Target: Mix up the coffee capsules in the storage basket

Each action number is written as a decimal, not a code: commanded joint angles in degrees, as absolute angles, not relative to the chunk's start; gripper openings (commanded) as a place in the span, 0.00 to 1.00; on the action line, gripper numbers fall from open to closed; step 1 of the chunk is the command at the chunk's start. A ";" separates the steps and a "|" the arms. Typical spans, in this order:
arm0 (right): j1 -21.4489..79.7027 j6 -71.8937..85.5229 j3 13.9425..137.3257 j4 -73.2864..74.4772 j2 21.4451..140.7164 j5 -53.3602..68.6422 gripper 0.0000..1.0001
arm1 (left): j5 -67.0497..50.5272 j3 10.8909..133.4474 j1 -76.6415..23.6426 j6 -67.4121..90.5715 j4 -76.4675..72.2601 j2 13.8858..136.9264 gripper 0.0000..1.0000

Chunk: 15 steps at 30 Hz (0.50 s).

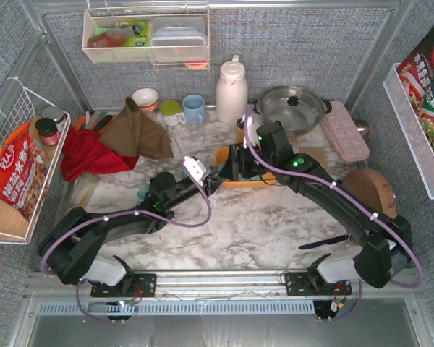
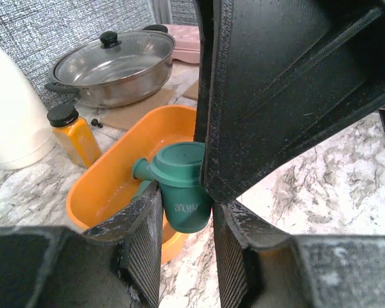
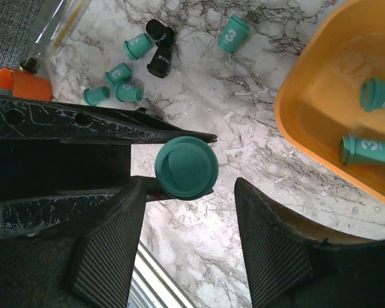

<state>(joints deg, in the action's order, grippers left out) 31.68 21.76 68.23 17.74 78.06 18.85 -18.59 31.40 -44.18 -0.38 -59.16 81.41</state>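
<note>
My left gripper (image 2: 186,205) is shut on an upright teal capsule (image 2: 183,189), held high up by the left end of the orange storage basket (image 2: 109,179). In the right wrist view the same capsule (image 3: 186,167) shows top-on at the left fingertips. My right gripper (image 3: 189,186) is open, with its jaws either side of that capsule but apart from it. The basket (image 3: 308,83) holds teal capsules (image 3: 366,149). Several teal capsules (image 3: 129,92) and two black capsules (image 3: 160,61) lie loose on the marble. In the top view both grippers (image 1: 224,172) meet at the basket (image 1: 254,182).
An amber bottle (image 2: 77,138), a white thermos (image 2: 9,122) and a lidded steel pot (image 2: 115,64) stand behind the basket. A pink egg tray (image 1: 345,130), cups (image 1: 194,108), brown and red cloths (image 1: 108,141) and a round wooden board (image 1: 372,189) are around it.
</note>
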 commanded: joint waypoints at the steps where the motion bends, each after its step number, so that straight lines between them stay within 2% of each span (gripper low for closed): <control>1: 32.12 20.69 69.21 16.77 78.86 19.29 0.60 | -21.08 32.25 -44.94 -1.47 -63.91 82.26 0.34; 9: 32.50 20.80 69.28 16.70 80.09 19.16 0.47 | -20.62 32.45 -45.50 -1.67 -62.91 82.05 0.34; 11: 32.52 20.92 69.26 16.54 80.15 19.16 0.40 | -20.66 32.75 -45.55 -1.82 -62.32 82.03 0.35; 13: 32.52 20.92 69.34 16.51 80.16 19.09 0.31 | -20.22 33.14 -45.53 -1.87 -61.43 82.06 0.43; 15: 32.50 21.04 69.40 16.52 80.17 18.59 0.28 | -19.13 33.45 -45.57 -1.89 -60.09 81.97 0.61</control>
<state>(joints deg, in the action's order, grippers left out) 32.42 21.02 68.88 17.34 80.03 19.00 -19.81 32.47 -45.41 -1.50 -58.94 82.24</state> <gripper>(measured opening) 0.366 0.451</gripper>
